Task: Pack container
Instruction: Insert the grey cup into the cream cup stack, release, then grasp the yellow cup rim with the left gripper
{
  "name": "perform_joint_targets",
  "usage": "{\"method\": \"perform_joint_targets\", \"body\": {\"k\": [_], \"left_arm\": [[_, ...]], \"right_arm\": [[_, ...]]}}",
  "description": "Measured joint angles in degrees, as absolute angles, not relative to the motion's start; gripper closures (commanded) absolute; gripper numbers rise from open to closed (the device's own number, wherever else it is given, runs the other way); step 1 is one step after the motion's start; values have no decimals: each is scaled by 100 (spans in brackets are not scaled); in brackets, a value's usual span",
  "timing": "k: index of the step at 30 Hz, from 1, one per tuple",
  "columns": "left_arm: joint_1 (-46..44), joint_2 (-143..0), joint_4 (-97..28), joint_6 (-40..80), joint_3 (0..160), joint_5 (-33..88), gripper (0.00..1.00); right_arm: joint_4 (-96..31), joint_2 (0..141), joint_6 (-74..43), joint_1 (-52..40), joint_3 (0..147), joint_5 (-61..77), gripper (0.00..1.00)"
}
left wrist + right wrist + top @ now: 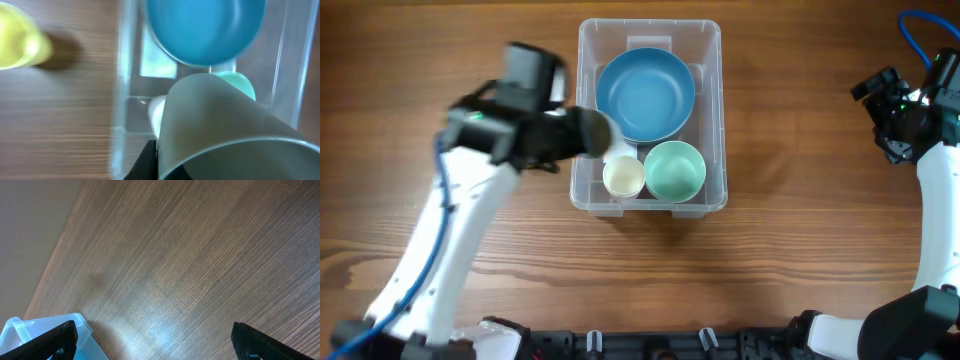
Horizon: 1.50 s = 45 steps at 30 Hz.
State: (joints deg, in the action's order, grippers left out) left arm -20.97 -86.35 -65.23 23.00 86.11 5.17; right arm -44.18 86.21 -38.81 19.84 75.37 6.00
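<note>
Container sits mid-counter, open side up, base flat. Its long axis runs straight away from me, short ends near and far. White label is on the floor at the far end.

Inside: blue bowl fills the far half. Green cup and cream cup stand side by side at the near end.

Left gripper is clenched on a grey cup, held over the container's left wall, mouth toward the wrist camera. The fingers hardly show, so I judge the grip from the cup hanging clear of the counter. Right gripper is released, fingers wide, far right and well apart from the container. Only a corner of the container shows in its view.

Handling, my judgement:
- Thin clear plastic, so probably light. The ridges and rolled rim stiffen it, but the long walls likely flex if pinched mid-span.
- Smooth and slick, so a bare-wall pinch may slip.
- Best hold is the rim lip at a short end or near a rounded corner, one finger inside and one outside.
- Loose contents would slide if it tilts, so keep it level.

A blurred yellow thing lies on the counter left of the container. I can't tell what it is.
</note>
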Motion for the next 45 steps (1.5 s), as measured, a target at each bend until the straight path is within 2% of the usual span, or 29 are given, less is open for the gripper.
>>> {"method": "perform_joint_targets", "body": {"k": [5,12,14,15,18,23,25,27,33,36,40,43,45], "left_arm": [[-2757,-9500,-6357,2351,8608,414,96],[-2849,-9730,-6379,2541,8608,283,96],[-2849,-9727,-6541,2565,8608,283,93],[-2849,-9727,-6685,2569,8608,279,87],[-2849,-9723,-6949,2593,8608,161,59],[-2838,-9717,-6812,2626,8608,-274,33],[-2606,-9697,-6683,2676,8611,-408,32],[-2196,-9640,-6670,2685,8611,-408,33],[-95,-9529,-6661,2709,8621,-228,35],[438,-9533,-6661,2689,8621,-185,35],[580,-9623,-6401,2593,8488,-161,35],[591,-9909,-5878,2561,8047,-158,43],[598,-10156,-5581,2534,7850,-150,67]], "right_arm": [[-4416,8621,-3881,1984,7537,600,0],[-4418,8621,-3881,1984,7537,600,0],[-4418,8621,-3881,1984,7537,600,0],[-4416,8621,-3881,1984,7537,600,0],[-4416,8621,-3881,1984,7537,600,0],[-4416,8621,-3881,1984,7537,600,0],[-4416,8621,-3881,1984,7537,600,0],[-4416,8621,-3881,1984,7537,600,1],[-4416,8621,-3881,1984,7537,600,0],[-4416,8621,-3881,1984,7537,600,0],[-4418,8621,-3881,1984,7537,600,0],[-4418,8621,-3881,1984,7537,600,0],[-4416,8621,-3881,1984,7537,600,0]]}}
